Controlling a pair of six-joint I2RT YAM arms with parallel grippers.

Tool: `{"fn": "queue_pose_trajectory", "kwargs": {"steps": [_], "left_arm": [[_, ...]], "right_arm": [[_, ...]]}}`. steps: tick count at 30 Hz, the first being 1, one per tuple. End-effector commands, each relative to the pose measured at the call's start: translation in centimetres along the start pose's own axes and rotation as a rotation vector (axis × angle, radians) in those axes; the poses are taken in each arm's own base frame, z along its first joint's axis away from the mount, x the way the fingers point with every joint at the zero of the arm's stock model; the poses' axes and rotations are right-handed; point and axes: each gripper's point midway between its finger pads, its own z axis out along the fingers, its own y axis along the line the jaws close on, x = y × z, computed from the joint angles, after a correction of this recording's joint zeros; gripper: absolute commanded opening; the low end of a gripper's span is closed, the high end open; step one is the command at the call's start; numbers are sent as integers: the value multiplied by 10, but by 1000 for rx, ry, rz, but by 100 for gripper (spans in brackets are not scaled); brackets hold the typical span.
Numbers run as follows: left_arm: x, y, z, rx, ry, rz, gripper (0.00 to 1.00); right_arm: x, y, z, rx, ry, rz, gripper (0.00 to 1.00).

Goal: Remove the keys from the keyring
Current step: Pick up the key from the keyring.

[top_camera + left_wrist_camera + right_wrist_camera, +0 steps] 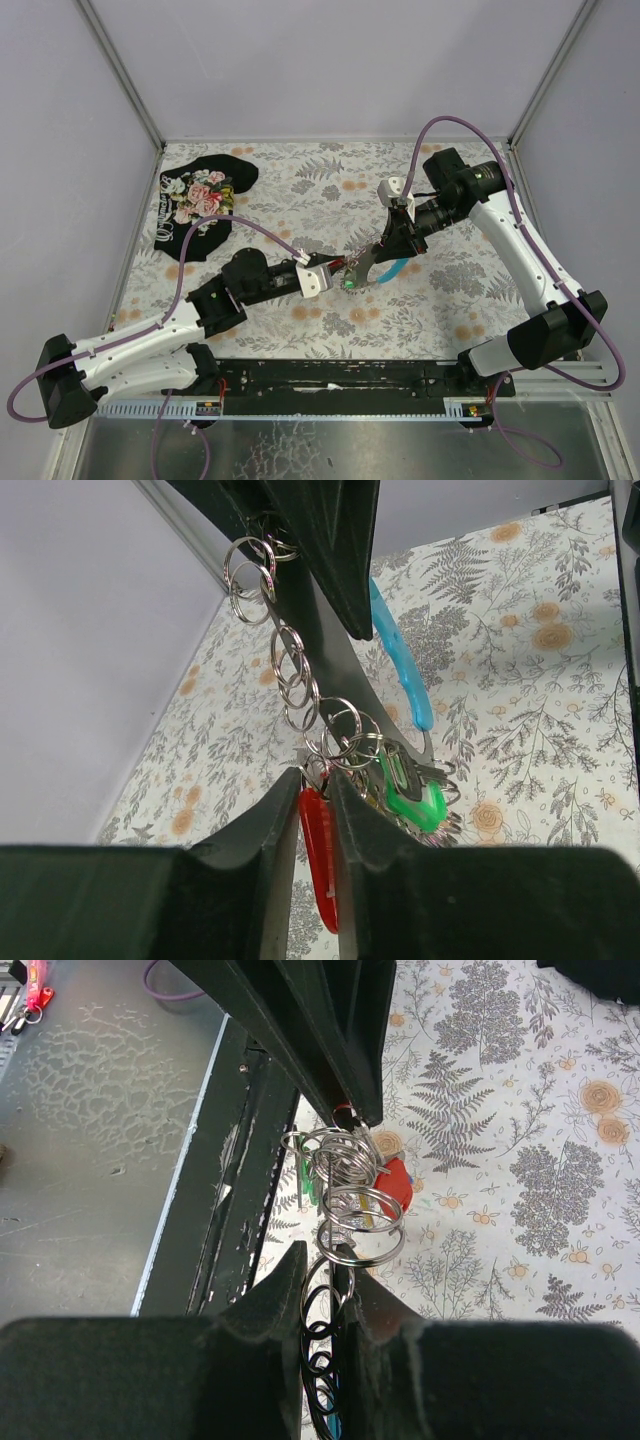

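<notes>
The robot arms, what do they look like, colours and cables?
Both the left arm and right arm have white links, black joint housings and a white wrist block. A purple cable loops along each. The jaws are matte black wedges.

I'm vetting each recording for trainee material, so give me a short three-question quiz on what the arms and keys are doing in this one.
1. Multiple choice: which key head is clamped between the fingers of the left gripper? A green, B red, C yellow.
2. True or false: the right gripper holds nothing.
3. Short answer: what lies at the far left of the table?
Key: 1 B, the red key; 2 false, it is shut on the keyring's chain; 3 the black floral cloth.
</notes>
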Motion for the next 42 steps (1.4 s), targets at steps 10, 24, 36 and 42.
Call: {"fn": "queue_pose_trajectory", "kwargs": {"steps": [10, 24, 36, 42], "left_arm": [[-12, 14, 1, -23, -3, 20, 15], [-7, 16, -4, -20, 50, 46, 0], [1, 23, -9, -18, 176, 32, 0], [5, 22, -15, -25, 233, 17, 0]], "right_arm": [[-19, 16, 1, -35, -72, -32, 0], [-19, 17, 2, -38, -70, -33, 0], [-10, 3, 7, 2, -18, -14, 0], [-8, -6, 6, 30, 5, 13, 0]]}}
